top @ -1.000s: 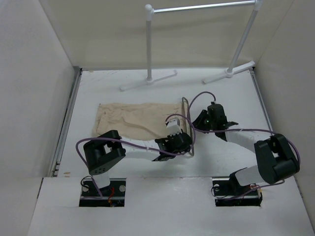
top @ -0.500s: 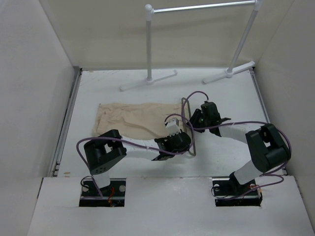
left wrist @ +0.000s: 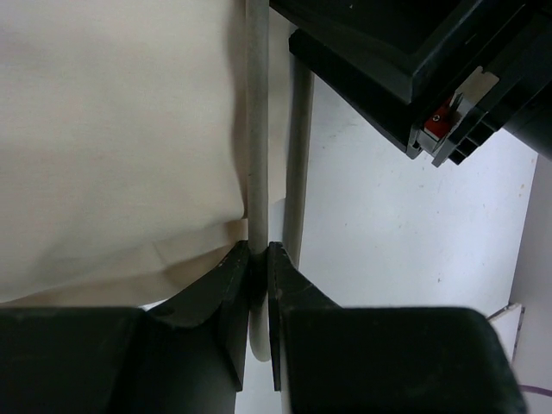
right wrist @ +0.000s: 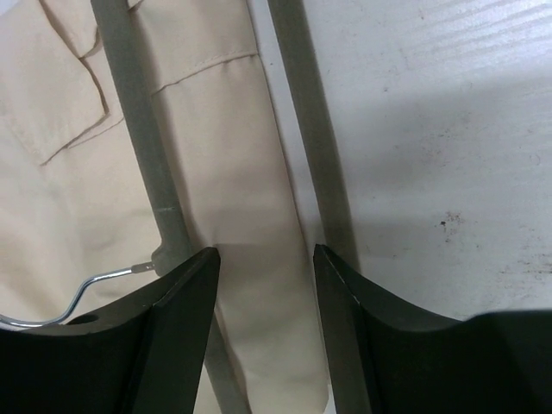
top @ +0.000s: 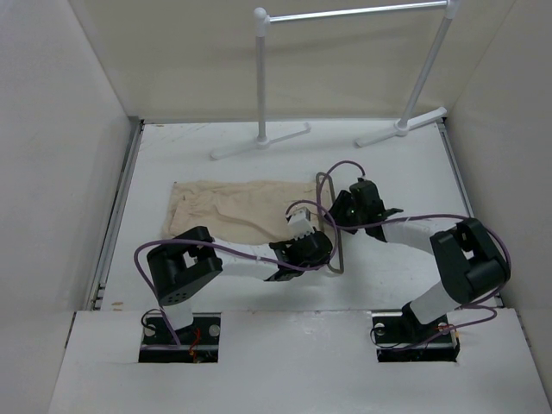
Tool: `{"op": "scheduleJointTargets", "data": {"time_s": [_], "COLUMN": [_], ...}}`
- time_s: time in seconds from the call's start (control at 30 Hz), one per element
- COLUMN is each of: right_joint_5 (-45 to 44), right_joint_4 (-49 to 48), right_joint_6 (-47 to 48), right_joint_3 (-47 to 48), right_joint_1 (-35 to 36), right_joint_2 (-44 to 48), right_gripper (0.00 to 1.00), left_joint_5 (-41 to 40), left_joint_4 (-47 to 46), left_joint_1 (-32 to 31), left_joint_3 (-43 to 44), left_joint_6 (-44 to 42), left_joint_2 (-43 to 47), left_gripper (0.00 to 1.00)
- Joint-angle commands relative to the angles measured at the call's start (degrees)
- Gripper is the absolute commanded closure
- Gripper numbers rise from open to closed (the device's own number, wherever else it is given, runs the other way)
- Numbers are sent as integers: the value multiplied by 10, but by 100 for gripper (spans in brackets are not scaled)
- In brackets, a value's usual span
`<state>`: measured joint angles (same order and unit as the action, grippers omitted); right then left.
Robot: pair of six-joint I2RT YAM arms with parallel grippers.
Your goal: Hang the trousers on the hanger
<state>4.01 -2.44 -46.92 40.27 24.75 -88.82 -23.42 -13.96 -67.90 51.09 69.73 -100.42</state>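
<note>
Trousers [top: 228, 211] lie flat on the counter [top: 405, 164], long axis left-right, right end inside the near-far hanger [top: 321, 185]; my left gripper [left wrist: 259, 254] pinches one hanger bar, right gripper [right wrist: 266, 254] hangs parted straight over the cloth edge.

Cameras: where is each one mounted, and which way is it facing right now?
Top external: above and behind the bases, looking down at the table; left arm and right arm both show.
Left wrist: on the left gripper, looking along fingers shut on the hanger.
Right wrist: on the right gripper, looking down between open fingers.
Shared: both wrist views show hanger bars lying against the trousers.
</note>
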Motion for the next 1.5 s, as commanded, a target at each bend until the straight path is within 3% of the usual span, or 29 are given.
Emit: {"op": "scheduleJointTargets", "data": {"time_s": [0.0,0.07,0.3,0.5,0.7,1.07,1.3,1.47], "right_joint_5": [25,50,133,110,88,70,66,56], "right_joint_4": [32,16,-110,-125,-75,-13,-1,-12], "right_joint_6": [-17,-28,-105,-121,-109,-97,-86,-91], "right_joint_3": [-23,-24,-53,-59,-42,-59,-68,-77], "right_joint_1": [5,7,-15,-42,-67,-138,-172,-170], "right_joint_2": [2,-15,-48,28,95,138,131,109], "right_gripper": [42,48,82,94,97,97,96,96], "left_joint_5": [-5,-5,-14,-34,-38,-56,-38,-40], "left_joint_4": [2,2,2,32,48,119,186,191], "left_joint_1": [4,6,9,18,40,83,134,132], "left_joint_3": [-9,-11,-15,-29,-56,-114,-161,-137], "left_joint_6": [-1,-1,-6,-9,-15,-56,-115,-158], "left_joint_2": [11,11,27,58,88,174,276,277], "left_gripper": [100,100,100,100,100,100,100,100]}}
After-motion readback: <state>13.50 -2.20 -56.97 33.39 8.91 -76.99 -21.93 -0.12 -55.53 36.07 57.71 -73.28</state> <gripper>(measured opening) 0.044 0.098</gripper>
